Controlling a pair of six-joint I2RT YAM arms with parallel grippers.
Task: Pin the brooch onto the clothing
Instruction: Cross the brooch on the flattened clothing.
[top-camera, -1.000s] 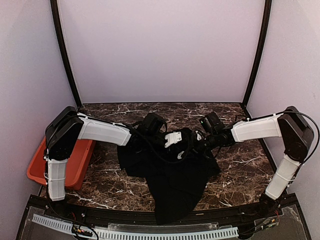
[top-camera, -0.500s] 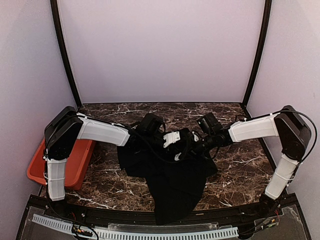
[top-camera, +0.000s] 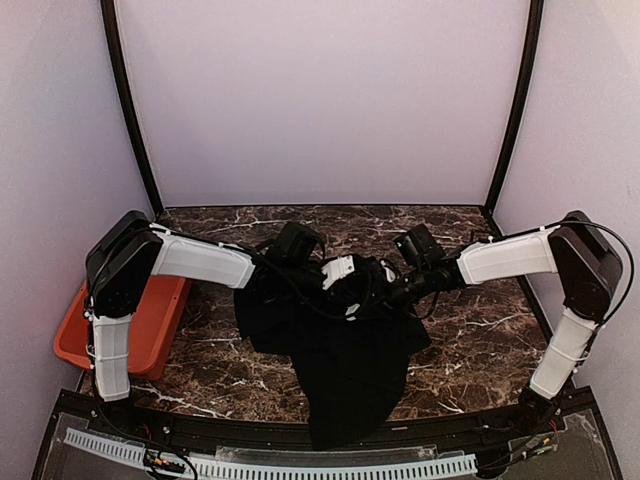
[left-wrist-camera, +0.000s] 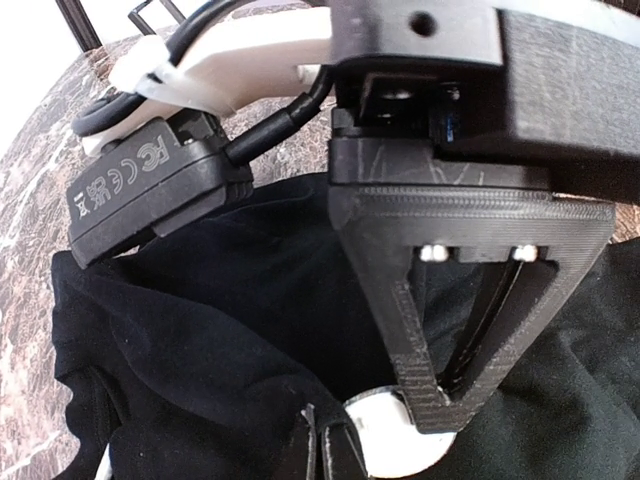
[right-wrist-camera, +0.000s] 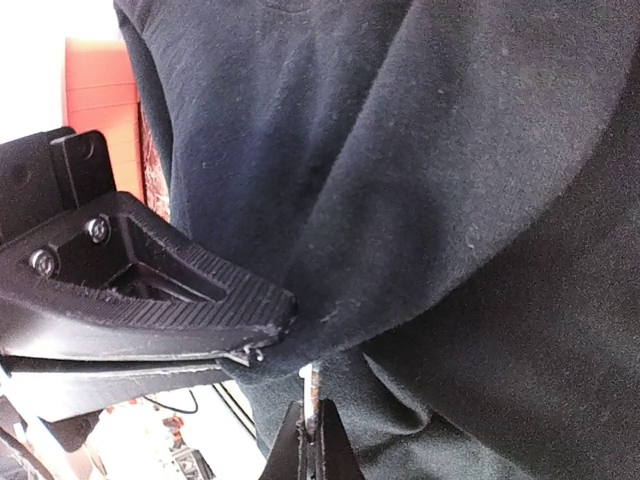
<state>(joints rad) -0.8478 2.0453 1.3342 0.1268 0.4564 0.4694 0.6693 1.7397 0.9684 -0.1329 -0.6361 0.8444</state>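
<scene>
Pale lilac walls (top-camera: 320, 100), dark marbled tabletop (top-camera: 480, 330), black posts (top-camera: 128, 110)

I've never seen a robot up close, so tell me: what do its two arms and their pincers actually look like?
The left arm and right arm have smooth white shells and bulky black joint housings. Black cables run to the wrists. The pincer fingers are black, ribbed, open triangular frames with small silver screws; a black camera box at the wrist bears FC and CE marks.
</scene>
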